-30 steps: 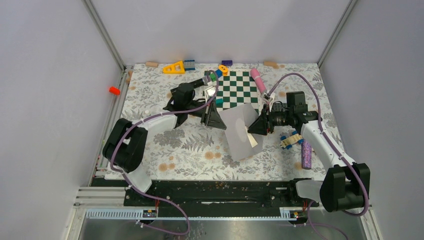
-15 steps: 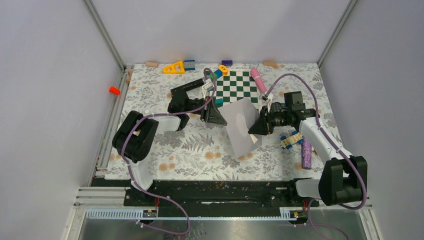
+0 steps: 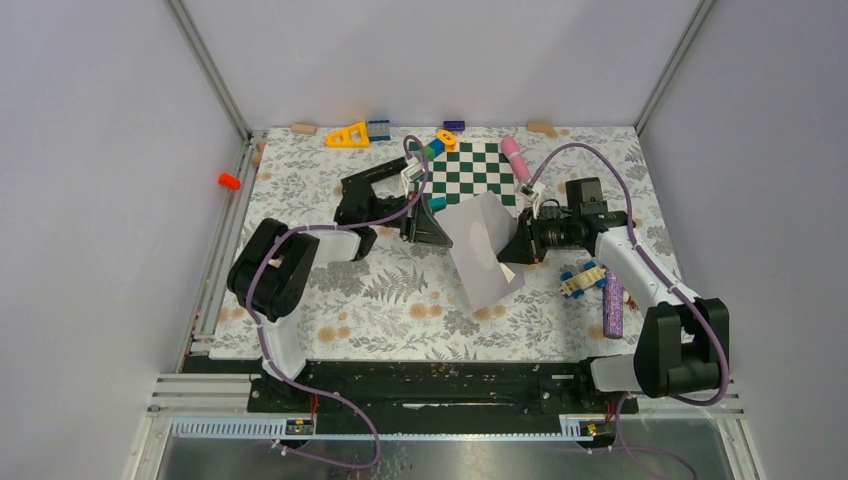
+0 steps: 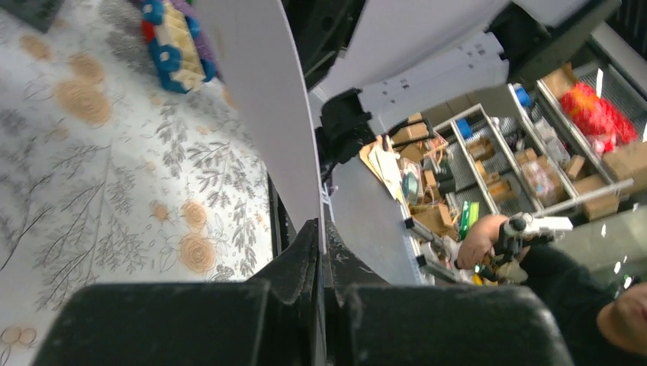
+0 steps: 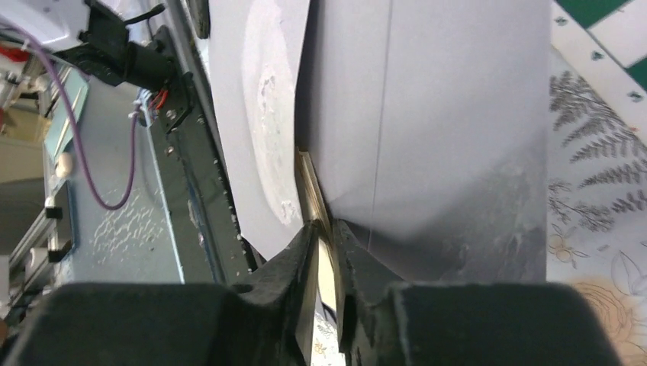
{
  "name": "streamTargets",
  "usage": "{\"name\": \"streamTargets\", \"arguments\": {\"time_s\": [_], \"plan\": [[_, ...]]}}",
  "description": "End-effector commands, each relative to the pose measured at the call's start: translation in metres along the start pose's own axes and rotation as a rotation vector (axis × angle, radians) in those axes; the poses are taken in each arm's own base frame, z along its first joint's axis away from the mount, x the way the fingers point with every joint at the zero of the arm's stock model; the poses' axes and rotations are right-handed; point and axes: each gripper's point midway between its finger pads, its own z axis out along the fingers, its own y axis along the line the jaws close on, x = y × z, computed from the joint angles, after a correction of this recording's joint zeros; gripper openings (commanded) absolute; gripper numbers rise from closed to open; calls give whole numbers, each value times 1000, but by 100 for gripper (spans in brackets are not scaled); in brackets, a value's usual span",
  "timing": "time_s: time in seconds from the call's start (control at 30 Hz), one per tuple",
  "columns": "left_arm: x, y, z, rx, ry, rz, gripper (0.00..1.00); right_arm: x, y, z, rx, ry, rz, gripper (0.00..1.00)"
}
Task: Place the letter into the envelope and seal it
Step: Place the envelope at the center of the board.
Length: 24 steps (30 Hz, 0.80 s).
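I am holding the envelope [image 3: 480,255] up near the middle of the table, just at 6 o'clock of the checkered mat [image 3: 478,175]. My left gripper [image 3: 437,232] is pinching its 9 o'clock edge, fingers closed on the paper. My right gripper [image 3: 512,252], at 3 o'clock, is clamping the cream letter [image 5: 324,259], whose far end is lying between the envelope's two sheets.

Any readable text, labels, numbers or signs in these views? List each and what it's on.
Nothing legible in any view.
The envelope: no print on the visible faces.
The letter: only a cream edge shows, with no writing visible.
White arm cover: tiny dark marks, too small and blurred to read.
Shelf bins in the left wrist view's background: too blurred to read.
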Motion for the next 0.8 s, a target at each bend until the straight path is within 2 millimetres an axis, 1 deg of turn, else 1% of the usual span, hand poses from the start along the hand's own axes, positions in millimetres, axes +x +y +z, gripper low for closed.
{"name": "streamTargets", "arguments": {"time_s": [0.0,0.07,0.13,0.17,0.23,0.3,0.37,0.43,0.57,0.63,0.77], "plan": [[2,48,-13,-175,-51,-47,0,-17,-26,-3,101,-26,46,23],[13,77,-20,-313,-22,-53,0,-17,-36,-2,130,-36,74,32],[18,93,-23,-369,-15,-69,0,-14,-46,1,161,-42,100,42],[21,103,-24,-376,-25,-109,0,-15,-51,2,181,-48,114,45],[30,124,-27,-420,-26,-189,0,-14,-66,3,238,-45,148,47],[46,150,-33,-504,3,-253,0,-11,-81,3,303,-32,177,47],[57,166,-37,-547,19,-296,0,-8,-90,1,350,-12,180,47],[61,178,-40,-589,21,-316,0,-2,-95,0,367,12,183,47],[67,194,-52,-707,43,-342,0,8,-96,1,370,72,213,47],[70,199,-56,-740,59,-355,0,15,-92,3,351,111,229,47],[74,200,-56,-755,75,-374,0,30,-80,14,305,195,269,47]]}}
